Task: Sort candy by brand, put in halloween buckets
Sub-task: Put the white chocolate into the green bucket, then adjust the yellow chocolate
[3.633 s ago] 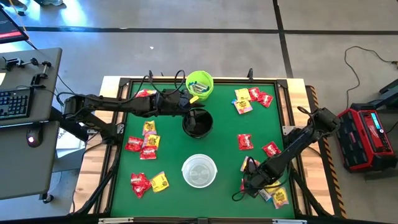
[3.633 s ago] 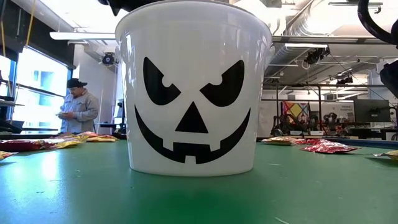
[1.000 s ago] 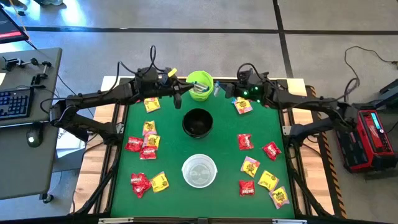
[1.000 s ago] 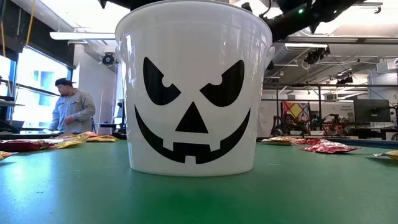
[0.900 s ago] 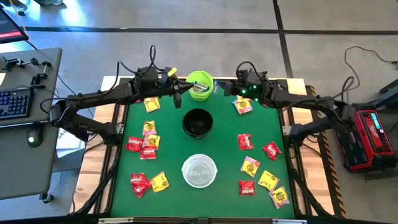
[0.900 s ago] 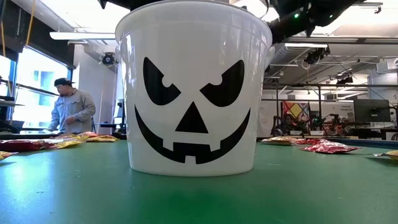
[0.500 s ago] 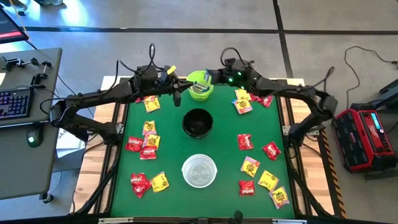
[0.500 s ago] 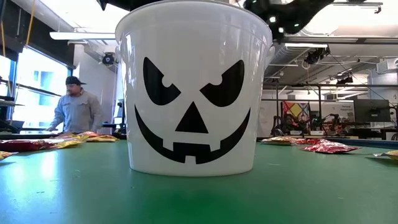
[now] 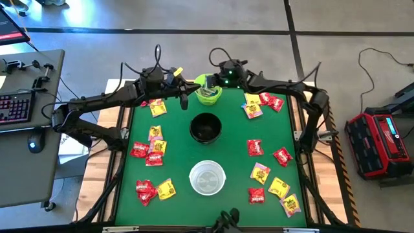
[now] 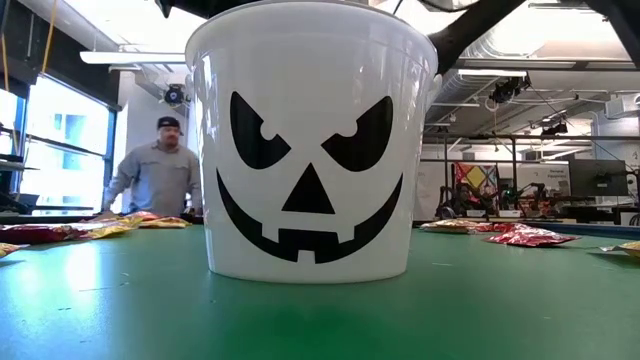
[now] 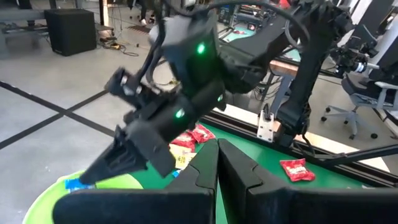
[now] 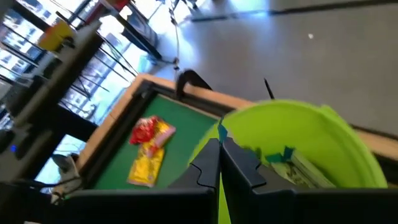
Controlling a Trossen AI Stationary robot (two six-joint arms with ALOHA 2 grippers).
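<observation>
The lime green bucket (image 9: 209,97) stands at the far middle of the green mat, with pale-blue candy (image 12: 287,155) inside it. My right gripper (image 9: 206,82) hangs over its rim, shut on a pale-blue packet (image 11: 73,184). Just left of that bucket my left gripper (image 9: 193,85) is shut with nothing showing between its fingers (image 11: 217,171). The black bucket (image 9: 206,128) and the white bucket (image 9: 207,178) stand in a row toward the near edge. Red and yellow candy (image 9: 154,147) lies flat on the mat on both sides. My right gripper pinches the pale-blue packet between its two fingertips; only a blue corner (image 12: 221,132) sticks out past them. The fingers slant down from the table's right. The packet is lifted clear, over the green bucket's rim (image 11: 43,196).
The white bucket's jack-o'-lantern face (image 10: 310,150) fills the low view. Loose packets lie at the far right (image 9: 260,103), near right (image 9: 275,188) and near left (image 9: 154,189). A person (image 10: 160,180) stands beyond the table. A desk with a keyboard (image 9: 14,107) is left of the table.
My right gripper has moved up and toward the table's far edge and a little left, from over the candy at the near right to over the green bucket's rim, carrying the blue packet. The person behind the table has walked to the right.
</observation>
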